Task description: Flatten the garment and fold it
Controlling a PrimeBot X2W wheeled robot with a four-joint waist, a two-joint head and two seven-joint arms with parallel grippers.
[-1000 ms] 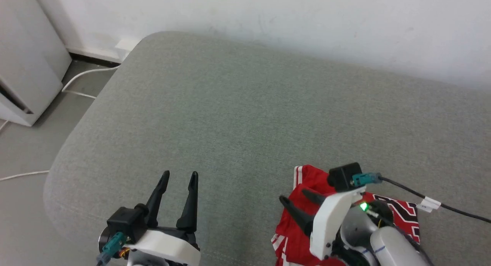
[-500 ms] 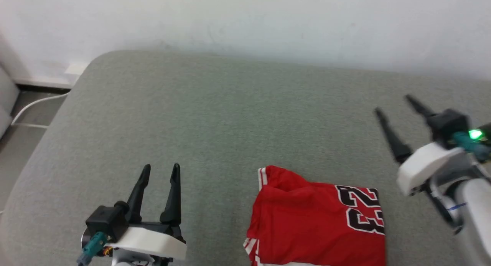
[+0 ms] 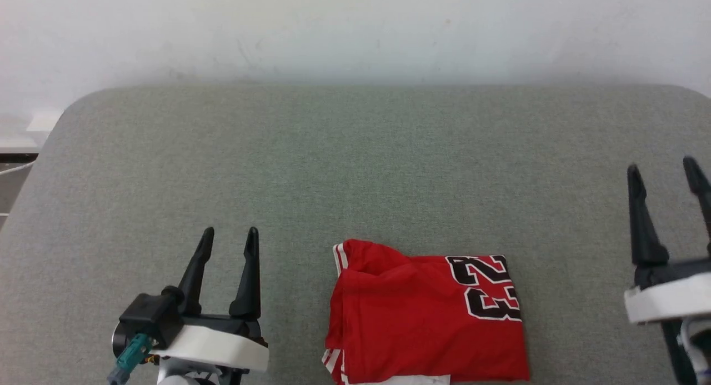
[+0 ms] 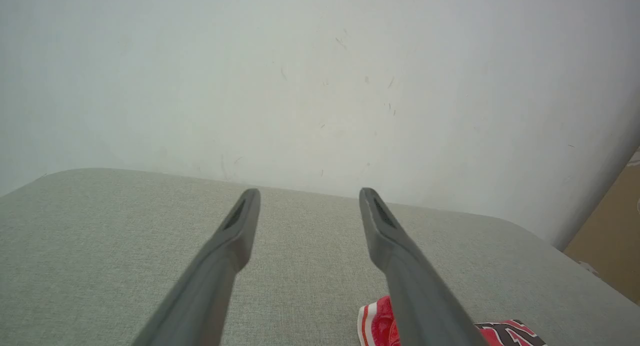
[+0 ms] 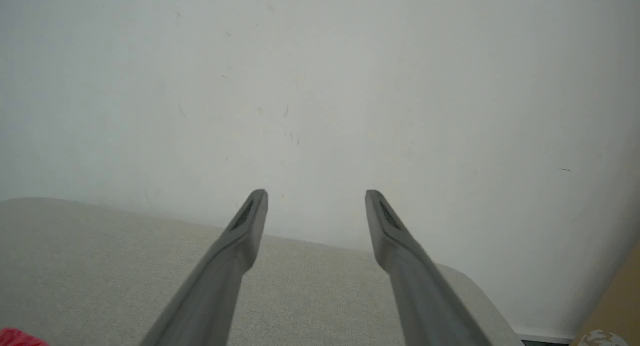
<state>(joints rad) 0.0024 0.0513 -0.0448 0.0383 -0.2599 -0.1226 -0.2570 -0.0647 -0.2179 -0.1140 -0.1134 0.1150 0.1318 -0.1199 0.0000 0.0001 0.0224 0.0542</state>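
I am looking down from the head camera at the garment (image 3: 422, 318), which is lying folded into a rough rectangle on the grey fabric bench (image 3: 355, 151), at about 6 o'clock in the view and close to the near edge. Its black, white-outlined number 23 is sitting sideways in the packet's 2 o'clock corner. Red-and-white stripe trim is showing at its 10 o'clock corner and again at 7 o'clock, and a thin white strip is running along the 6 o'clock edge. A soft ridge is puckering the fabric near the top left.

My left jaws are hovering at 8 o'clock in the head view, released and standing apart with nothing between them, off to the garment's 9 o'clock side and not touching it. In the left wrist view a bit of the red fabric (image 4: 377, 323) is peeking out beside the right-hand finger. My right jaws are hanging at 4 o'clock by the frame edge, also released and gripping nothing, well apart from the garment. Both are pointing toward the white wall (image 3: 355, 29) at 12 o'clock
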